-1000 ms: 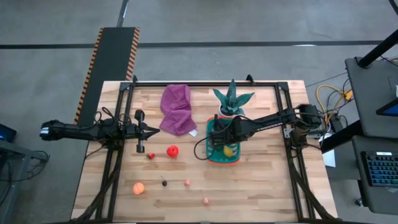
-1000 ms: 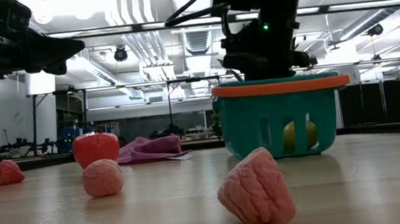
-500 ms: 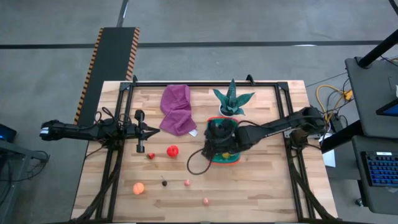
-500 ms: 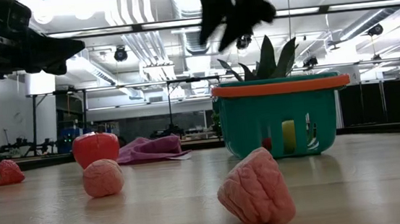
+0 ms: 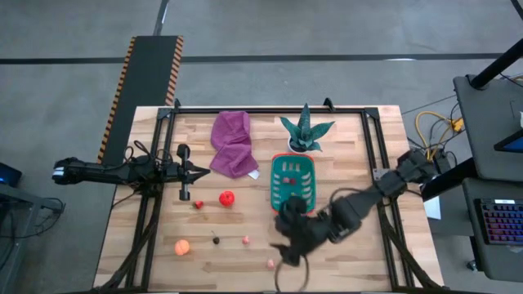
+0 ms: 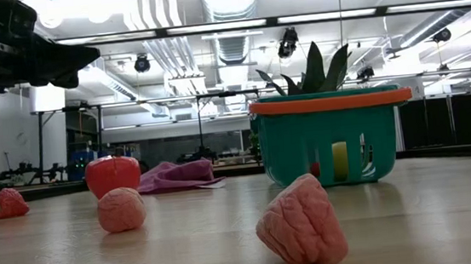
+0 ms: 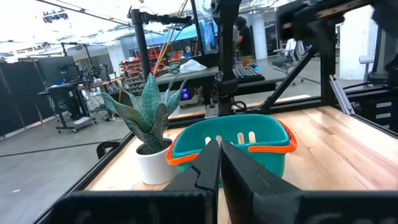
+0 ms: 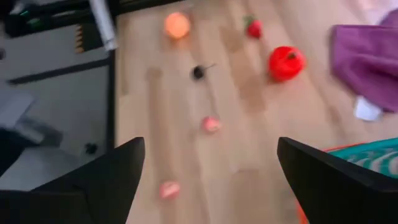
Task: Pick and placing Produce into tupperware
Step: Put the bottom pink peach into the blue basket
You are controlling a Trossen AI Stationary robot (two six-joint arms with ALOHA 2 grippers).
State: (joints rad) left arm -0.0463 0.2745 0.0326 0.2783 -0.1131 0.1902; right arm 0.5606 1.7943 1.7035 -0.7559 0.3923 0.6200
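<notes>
- The right gripper's (image 5: 288, 231) jaws stand wide apart with nothing between them, low in the high view's centre, below the teal basket (image 5: 292, 184); its dark fingers (image 8: 102, 180) frame the wrist view.
- The left gripper's (image 5: 202, 170) jaws are closed together, empty, at the left of the high view, beside the purple cloth (image 5: 233, 144).
- The basket sits mid-counter (image 5: 343, 147) just below the potted plant (image 5: 305, 131); a yellow lemon (image 6: 340, 159) shows through its slots.
- Loose produce lies in the lower left: a red fruit (image 5: 226, 198), a strawberry (image 5: 198, 205), an orange ball (image 5: 182, 247), a dark piece (image 5: 216, 240), and two pink pieces (image 5: 246, 239) (image 5: 270, 264).
</notes>
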